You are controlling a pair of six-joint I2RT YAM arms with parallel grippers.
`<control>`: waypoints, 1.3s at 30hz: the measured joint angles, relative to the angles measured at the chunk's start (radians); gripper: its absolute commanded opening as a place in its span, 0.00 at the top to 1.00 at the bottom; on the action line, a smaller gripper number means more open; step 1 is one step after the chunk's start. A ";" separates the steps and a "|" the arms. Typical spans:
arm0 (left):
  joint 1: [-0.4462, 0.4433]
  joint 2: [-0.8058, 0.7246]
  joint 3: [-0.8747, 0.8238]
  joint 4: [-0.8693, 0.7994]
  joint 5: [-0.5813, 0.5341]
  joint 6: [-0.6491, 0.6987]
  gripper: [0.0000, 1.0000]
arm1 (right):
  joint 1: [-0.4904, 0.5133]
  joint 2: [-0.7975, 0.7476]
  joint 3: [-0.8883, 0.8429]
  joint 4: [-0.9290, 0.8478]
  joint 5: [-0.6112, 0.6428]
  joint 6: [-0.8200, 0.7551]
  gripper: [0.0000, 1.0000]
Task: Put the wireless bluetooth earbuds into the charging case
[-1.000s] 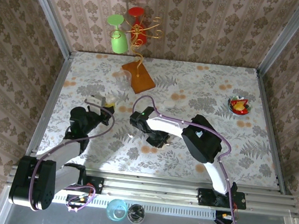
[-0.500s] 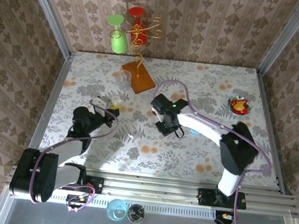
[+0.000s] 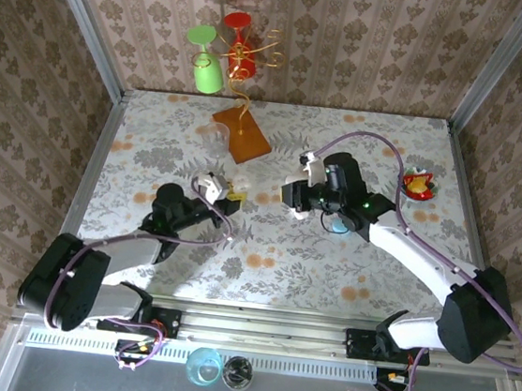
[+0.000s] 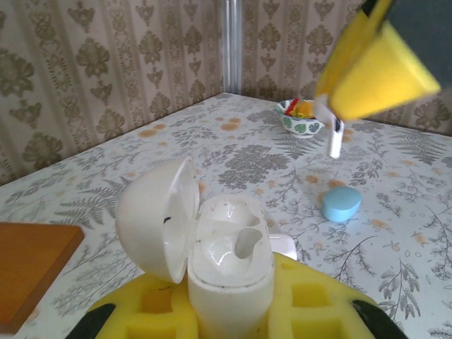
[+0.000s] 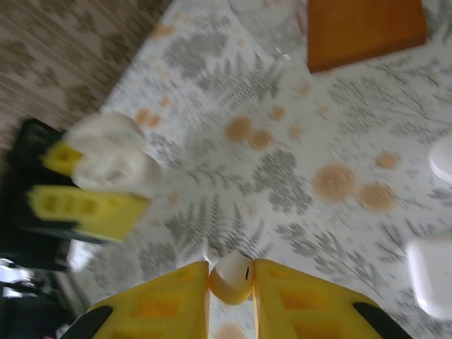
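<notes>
In the left wrist view, a white charging case (image 4: 229,272) stands upright with its lid (image 4: 155,219) swung open to the left. My left gripper (image 4: 229,286) is shut on its body, left of the table's middle (image 3: 227,198). One socket of the case is a dark hollow. My right gripper (image 5: 232,277) is shut on a small white earbud (image 5: 233,275). It hangs right of the left gripper (image 3: 291,199), apart from the case (image 5: 106,162). From the left wrist, the earbud's stem (image 4: 334,141) pokes down below the right gripper's yellow fingers (image 4: 374,70).
A blue pebble case (image 3: 338,225) lies under the right arm. Two white cases (image 5: 431,272) sit at the right wrist view's right edge. An orange board (image 3: 241,135), a clear glass (image 3: 213,138) and a cup rack (image 3: 222,59) stand at the back. A small bowl (image 3: 418,185) is at the right.
The right arm has swung from the table's middle up and toward the back, earbud in its grip. The left gripper has moved right with the open case.
</notes>
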 measured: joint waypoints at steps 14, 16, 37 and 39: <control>-0.075 0.196 0.037 0.228 -0.010 0.000 1.00 | 0.002 0.013 -0.022 0.246 -0.162 0.162 0.78; -0.084 0.201 0.047 0.243 -0.009 0.005 1.00 | 0.004 0.021 -0.022 0.248 -0.173 0.169 0.78; -0.107 0.203 0.060 0.255 -0.014 0.037 1.00 | 0.005 0.087 -0.022 0.274 -0.185 0.174 0.78; -0.107 0.203 0.060 0.255 -0.020 0.037 1.00 | 0.005 0.087 -0.022 0.274 -0.186 0.175 0.77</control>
